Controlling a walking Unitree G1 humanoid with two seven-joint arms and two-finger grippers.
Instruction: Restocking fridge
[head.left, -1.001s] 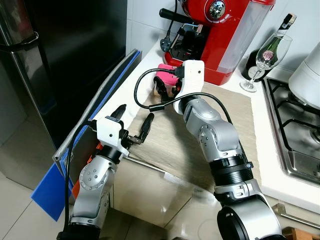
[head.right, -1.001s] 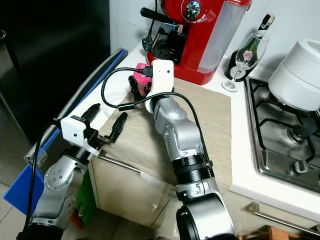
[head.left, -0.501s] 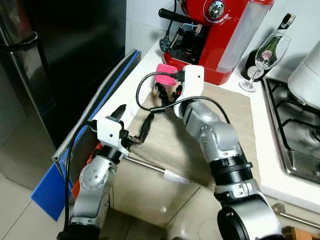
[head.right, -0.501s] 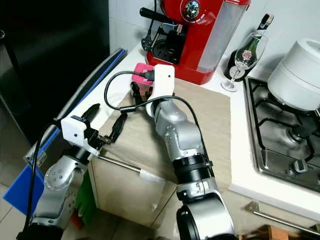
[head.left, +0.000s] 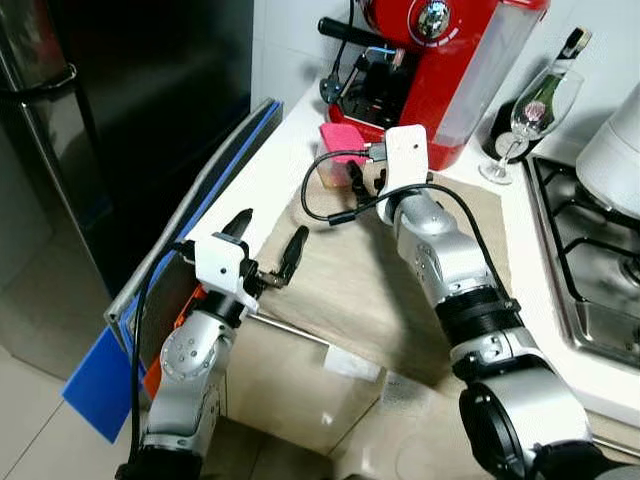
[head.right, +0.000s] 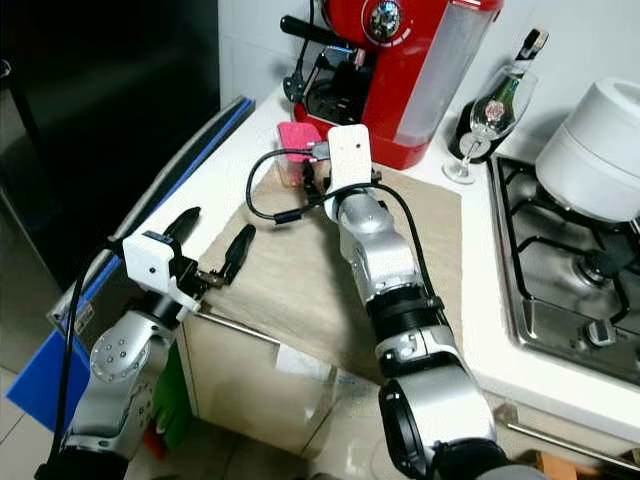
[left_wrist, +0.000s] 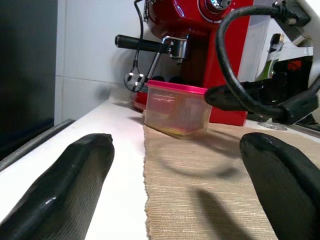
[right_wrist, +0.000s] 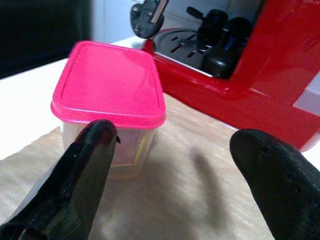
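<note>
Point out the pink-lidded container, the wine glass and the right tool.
pink-lidded container (right_wrist: 111, 82): right wrist view, middle of its pink lid.
wine glass (head.left: 541, 98): left eye view, on its bowl.
right tool (right_wrist: 175, 165): right wrist view, midway between its open fingertips.

Small clear plastic container (right_wrist: 112, 112) with a bright pink lid (right_wrist: 111, 83), lid pressed on and closed. Stood upright and level on the table (head.left: 268, 180), at the back left corner of the beige woven mat (head.left: 395, 270), partly on the mat and close to its edge beside the white surface. Sat just in front of the red coffee machine (head.left: 440, 60), near its drip tray. Walls see-through, with something pale and yellowish faintly visible low inside; contents otherwise hard to make out. Rounded corners, roughly squarish footprint.
</note>
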